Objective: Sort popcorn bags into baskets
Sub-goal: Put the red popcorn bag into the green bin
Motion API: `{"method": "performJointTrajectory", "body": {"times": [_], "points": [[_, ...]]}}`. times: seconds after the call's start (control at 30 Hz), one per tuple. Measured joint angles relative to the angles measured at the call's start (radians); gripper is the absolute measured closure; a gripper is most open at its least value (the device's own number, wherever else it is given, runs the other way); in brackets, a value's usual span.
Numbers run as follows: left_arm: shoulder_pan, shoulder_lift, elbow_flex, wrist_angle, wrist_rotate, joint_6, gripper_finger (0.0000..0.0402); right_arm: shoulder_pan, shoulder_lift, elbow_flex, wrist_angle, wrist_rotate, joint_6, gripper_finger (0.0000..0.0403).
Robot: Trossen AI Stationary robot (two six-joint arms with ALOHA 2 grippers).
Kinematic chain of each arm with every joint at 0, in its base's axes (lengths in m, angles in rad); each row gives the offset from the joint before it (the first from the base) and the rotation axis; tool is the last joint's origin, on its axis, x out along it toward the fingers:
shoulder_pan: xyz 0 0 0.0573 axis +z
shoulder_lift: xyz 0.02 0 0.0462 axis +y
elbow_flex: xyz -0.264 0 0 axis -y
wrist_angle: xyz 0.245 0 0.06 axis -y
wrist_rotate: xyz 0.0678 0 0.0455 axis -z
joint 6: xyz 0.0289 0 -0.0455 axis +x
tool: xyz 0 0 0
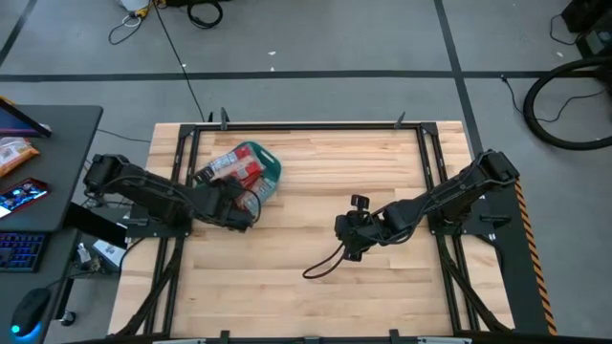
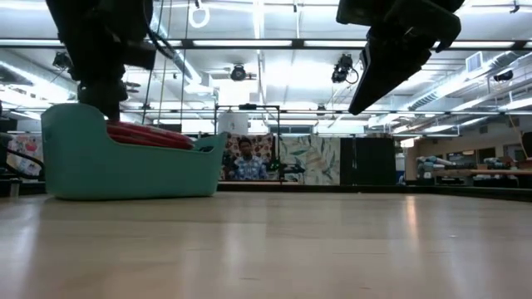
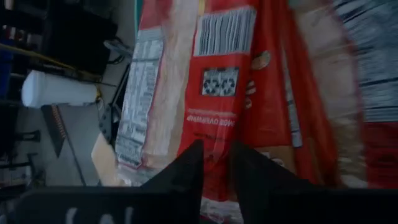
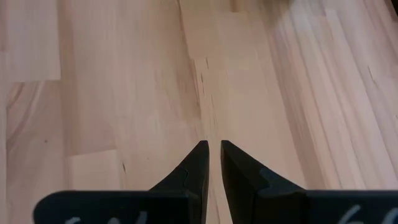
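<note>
You'll find the teal basket (image 1: 271,164) toward 10 o'clock on the table, a rounded tub with a rolled rim. The popcorn bags (image 1: 232,168) are piled inside it, red with cream centres and white barcode panels, lying flat and heaped above the rim (image 2: 150,135).

The tabletop (image 1: 316,277) is a pale butcher-block surface of glued wooden strips, its grain running across its width in the high view, framed at the far edge and both sides by dark metal rails. Directly on it stands a teal-green basket (image 1: 271,168) near the far left corner, seen in the low view with its flat base (image 2: 125,193) sitting flush on the wood. A thin black cable (image 1: 325,265) sticks out in a loop from the right gripper's wrist above the boards near the middle. In the right wrist view the planks (image 4: 124,81) show lighter and darker strips.
</note>
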Motion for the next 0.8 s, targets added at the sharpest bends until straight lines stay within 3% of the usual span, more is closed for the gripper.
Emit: {"method": "performJointTrajectory", "body": {"times": [0.27, 0.4, 0.63, 0.73, 0.8], "points": [[-0.058, -0.001, 0.117, 0.048, 0.038, 0.149, 0.0298, -0.013, 0.000, 0.000, 0.001, 0.000, -0.010, 0.0355], [-0.062, -0.001, 0.150, 0.006, -0.051, 0.205, 0.0304, -0.012, 0.001, 0.000, 0.012, 0.000, -0.007, 0.0355], [0.107, -0.001, 0.073, -0.048, -0.133, 0.211, 0.0323, -0.010, 0.001, 0.000, 0.047, 0.000, -0.024, 0.0355], [0.182, -0.001, 0.017, -0.004, -0.104, 0.263, 0.0326, -0.010, 0.001, 0.000, 0.055, 0.000, -0.025, 0.0355], [0.215, -0.001, -0.021, 0.072, -0.030, 0.325, 0.0326, -0.010, 0.001, 0.000, 0.054, 0.000, -0.025, 0.0355]]}}
